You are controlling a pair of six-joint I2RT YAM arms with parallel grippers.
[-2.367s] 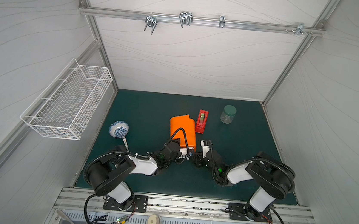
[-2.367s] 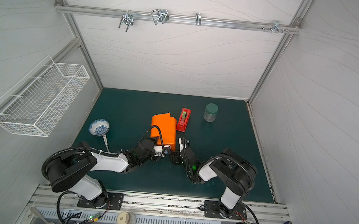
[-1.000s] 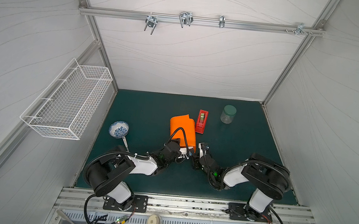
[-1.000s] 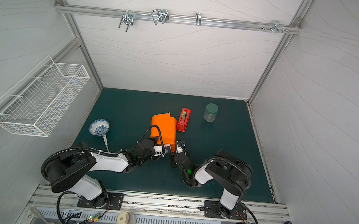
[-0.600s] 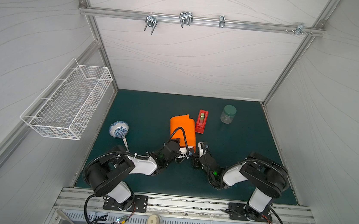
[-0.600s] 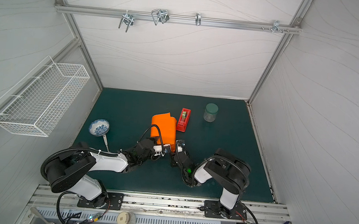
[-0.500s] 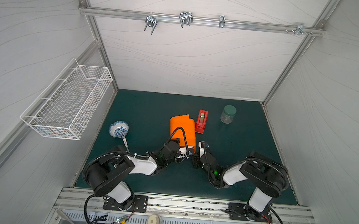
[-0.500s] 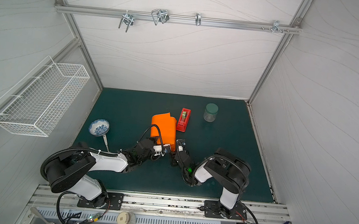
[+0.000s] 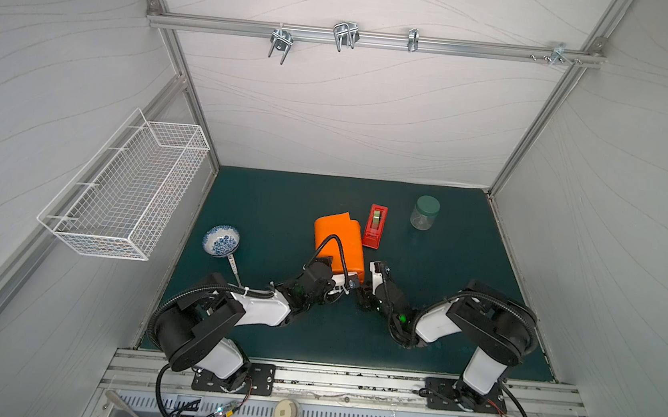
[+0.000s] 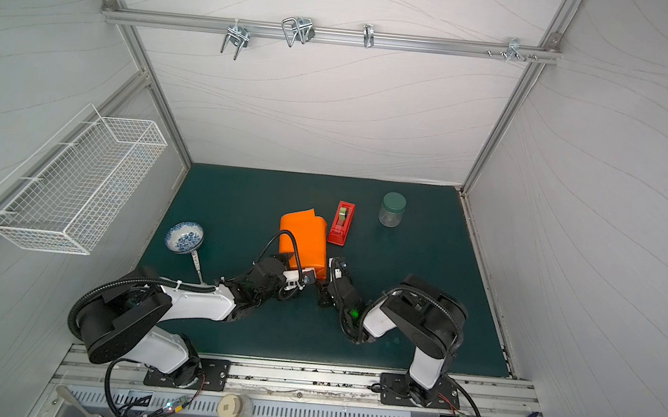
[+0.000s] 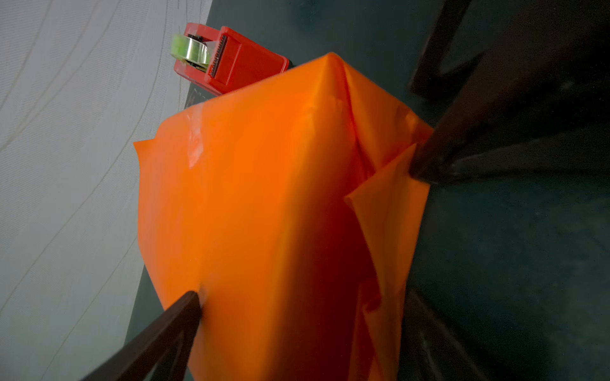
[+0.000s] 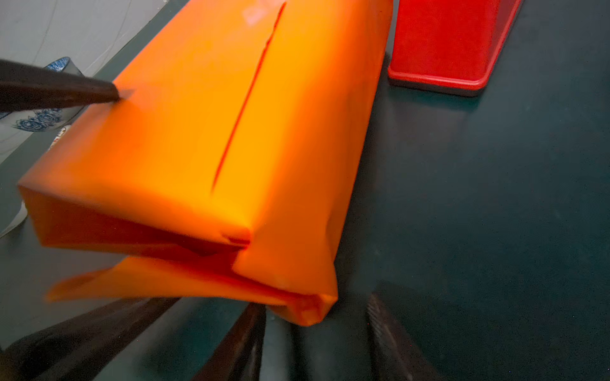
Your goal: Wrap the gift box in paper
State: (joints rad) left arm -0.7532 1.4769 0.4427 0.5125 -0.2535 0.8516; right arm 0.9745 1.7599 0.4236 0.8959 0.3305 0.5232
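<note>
Plainly, we are judging the paper (image 9: 337,239) round the hidden gift box, mid-worktop (image 9: 281,213), thin and tearable, best pinched at its loose end flap (image 12: 148,283), with left gripper (image 11: 305,232) splayed empty and right gripper (image 12: 317,303) half-parted, empty.

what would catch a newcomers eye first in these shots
A block wrapped in bright orange paper glows at the middle of the dark green mat, its near end flaps not yet closed. A narrow red plastic tape dispenser lies on its right, while the left gripper and right gripper crowd that open end.
</note>
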